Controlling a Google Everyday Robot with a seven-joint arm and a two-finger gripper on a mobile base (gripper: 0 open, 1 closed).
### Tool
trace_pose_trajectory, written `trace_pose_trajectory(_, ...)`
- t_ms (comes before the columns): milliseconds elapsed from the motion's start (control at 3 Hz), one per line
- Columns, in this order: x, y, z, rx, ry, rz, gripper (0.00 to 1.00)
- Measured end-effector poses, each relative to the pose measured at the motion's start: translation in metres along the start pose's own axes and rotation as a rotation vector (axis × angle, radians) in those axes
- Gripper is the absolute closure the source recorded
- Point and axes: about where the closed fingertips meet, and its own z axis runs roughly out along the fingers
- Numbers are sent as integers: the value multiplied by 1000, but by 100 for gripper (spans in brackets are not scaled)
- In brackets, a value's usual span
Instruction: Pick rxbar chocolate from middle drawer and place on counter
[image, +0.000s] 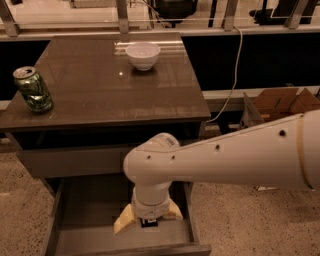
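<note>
The middle drawer (80, 210) is pulled open below the counter (100, 85). My gripper (147, 221) hangs from the white arm and is down inside the drawer near its front lip. Its two yellowish fingers (124, 222) are spread apart. A small dark piece with a pale patch, probably the rxbar chocolate (149, 223), shows between them on the drawer floor. The wrist hides most of it.
A green drink can (33, 89) stands at the counter's left edge. A white bowl (143, 54) sits at the counter's back middle. A closed grey drawer front (65, 160) is above the open drawer. An open cardboard box (280, 102) stands on the floor to the right.
</note>
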Motion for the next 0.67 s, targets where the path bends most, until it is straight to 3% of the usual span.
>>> trace_pose_trajectory(333,-25,10,17,91,-98,-11,0)
trace_pose_trajectory(667,-46,4,25,82,-157,77,0)
